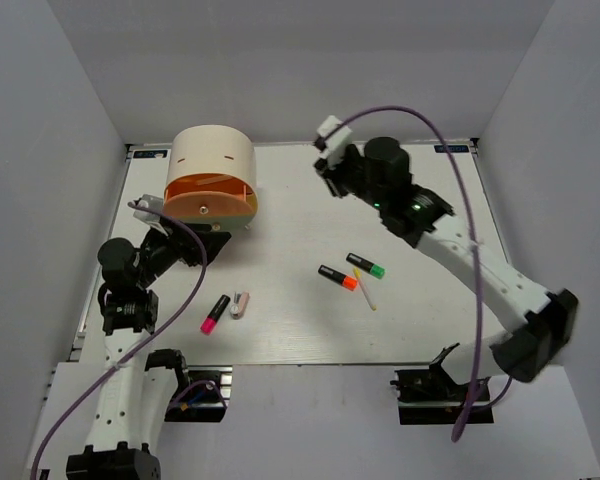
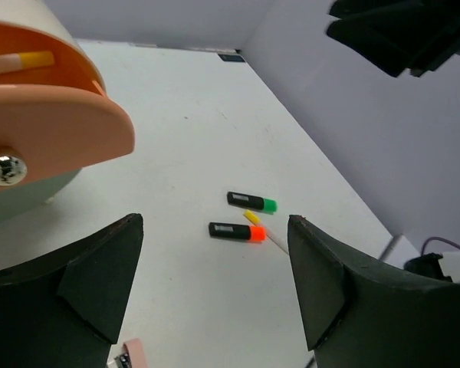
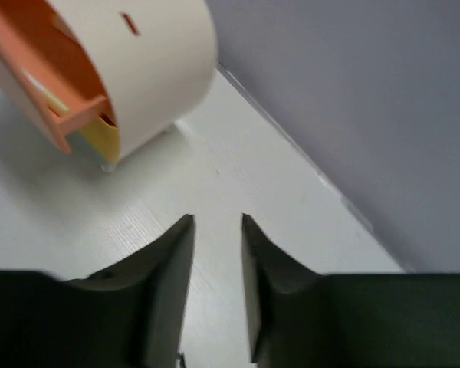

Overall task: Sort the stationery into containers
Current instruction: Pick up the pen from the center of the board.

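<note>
Top external view first, reading from the left. My left gripper [image 1: 202, 238] hovers just near the cream cylindrical box [image 1: 212, 158], which stands at the far left of the table [image 1: 290, 335]. The box's orange drawer [image 1: 210, 200] is pulled out toward the near side. On the left wrist camera, the fingers [image 2: 100, 284] stand wide apart with nothing between them. The orange drawer's front and its shiny knob [image 2: 4, 170] sit close at the left of that view. A cream stick with a yellow tip [image 2: 15, 61] lies inside the drawer.

Near and slightly right of the box, the pink-capped highlighter [image 1: 215, 313] lies on the table. The stubby white-pink piece [image 1: 240, 304] is just beside it on its right.

Further right, around mid-table, the rest of the loose stationery is clustered. The orange-capped highlighter [image 1: 337, 277] is just left of the green-capped highlighter [image 1: 366, 265]. A second thin cream stick [image 1: 363, 290] lies angled by them, its yellow tip passing between the two.

My right gripper [image 1: 325, 172] hangs over the far middle of the table, well apart from that cluster and pointing toward the box. On the right wrist camera, its fingers [image 3: 169, 284] leave only a narrow slit, with bare table showing through and nothing held. That view also shows the grey-green drawer [image 3: 107, 134] below the orange one, at the box's base.
</note>
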You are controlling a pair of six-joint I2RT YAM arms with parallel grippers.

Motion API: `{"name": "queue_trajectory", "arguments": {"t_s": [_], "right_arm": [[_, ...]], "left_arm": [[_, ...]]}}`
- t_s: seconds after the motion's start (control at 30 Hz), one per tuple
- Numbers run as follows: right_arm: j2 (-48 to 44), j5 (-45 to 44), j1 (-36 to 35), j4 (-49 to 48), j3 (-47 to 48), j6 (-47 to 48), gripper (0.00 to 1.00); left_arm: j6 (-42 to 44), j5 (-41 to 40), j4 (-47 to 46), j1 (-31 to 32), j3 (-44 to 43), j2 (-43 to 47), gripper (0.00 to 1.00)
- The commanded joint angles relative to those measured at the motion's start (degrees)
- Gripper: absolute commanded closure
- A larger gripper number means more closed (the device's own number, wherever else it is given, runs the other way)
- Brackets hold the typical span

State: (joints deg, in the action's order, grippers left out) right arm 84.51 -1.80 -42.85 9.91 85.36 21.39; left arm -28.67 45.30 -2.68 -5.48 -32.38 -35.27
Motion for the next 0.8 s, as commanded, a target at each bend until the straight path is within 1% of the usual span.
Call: {"name": "queue_trajectory", "arguments": {"t_s": [0.0, 0.03, 0.07, 0.1, 0.13, 0.2, 0.27, 0.33, 0.47, 0.5, 0.53, 0.57, 0.6, 0.63, 0.67, 0.7, 0.73, 0.77], "right_arm": [[-10.8, -5.7, 3.5, 3.2, -7.9, -7.1, 0.58], [-12.5, -6.0, 4.6, 3.4, -14.1, -7.7, 0.52], [-14.4, -5.8, 5.6, 4.2, -16.1, -8.6, 0.45], [-18.8, -5.3, 6.1, 4.8, -17.9, -8.9, 0.41], [-20.2, -5.1, 7.2, 4.9, -22.6, -9.3, 0.40], [-23.1, -4.4, 8.4, 6.1, -25.9, -10.7, 0.39], [-25.4, -2.6, 10.1, 7.0, -27.8, -11.3, 0.37], [-25.4, -1.9, 11.4, 8.4, -28.6, -12.8, 0.37], [-24.5, -1.7, 13.7, 8.5, -28.7, -15.2, 0.37], [-24.3, -1.8, 14.0, 8.0, -28.8, -16.3, 0.36], [-24.1, -2.1, 14.9, 7.8, -29.0, -16.5, 0.36], [-24.1, -2.2, 15.2, 7.4, -29.3, -16.6, 0.36], [-24.0, -2.7, 15.4, 7.1, -29.5, -17.2, 0.36], [-24.2, -2.9, 16.4, 6.9, -29.6, -17.3, 0.36], [-24.2, -3.3, 16.7, 7.1, -29.5, -17.6, 0.36], [-24.5, -4.5, 16.7, 7.2, -28.9, -17.7, 0.36], [-24.6, -5.0, 17.6, 7.5, -28.7, -18.0, 0.35], [-25.5, -5.5, 17.8, 7.8, -28.6, -17.9, 0.35]], "left_arm": [[-5.1, 5.0, -5.8, 0.8, 0.2, -2.4, 0.14], [-5.9, 5.6, -5.8, 1.4, 0.2, -3.0, 0.14], [-5.9, 5.6, -5.8, 2.2, 0.2, -3.6, 0.14], [-6.6, 5.6, -4.9, 2.7, -1.4, -3.6, 0.14], [-6.6, 4.8, -2.4, 3.3, -2.4, -3.6, 0.15], [-6.6, 4.2, 0.6, 5.2, -5.7, -4.3, 0.15], [-6.6, 3.0, 4.7, 7.5, -8.4, -4.9, 0.15], [-6.6, 1.6, 7.1, 9.2, -9.4, -6.7, 0.15], [-6.1, -2.4, 9.0, 15.4, -10.6, -12.3, 0.16], [-6.1, -4.9, 9.0, 19.2, -10.6, -13.7, 0.16], [-5.4, -6.7, 9.0, 21.4, -11.3, -16.7, 0.16], [-4.6, -10.2, 9.5, 23.8, -12.3, -18.5, 0.16], [-4.0, -12.1, 10.3, 28.8, -13.1, -20.4, 0.16], [-3.2, -14.0, 10.9, 31.4, -15.2, -22.5, 0.16], [-2.6, -15.7, 12.4, 33.9, -16.6, -27.2, 0.16], [-2.6, -19.1, 13.0, 36.3, -17.9, -29.3, 0.16], [-1.9, -21.3, 13.7, 41.1, -20.4, -31.1, 0.16], [-1.9, -25.6, 14.4, 43.5, -21.6, -32.5, 0.16]]}}
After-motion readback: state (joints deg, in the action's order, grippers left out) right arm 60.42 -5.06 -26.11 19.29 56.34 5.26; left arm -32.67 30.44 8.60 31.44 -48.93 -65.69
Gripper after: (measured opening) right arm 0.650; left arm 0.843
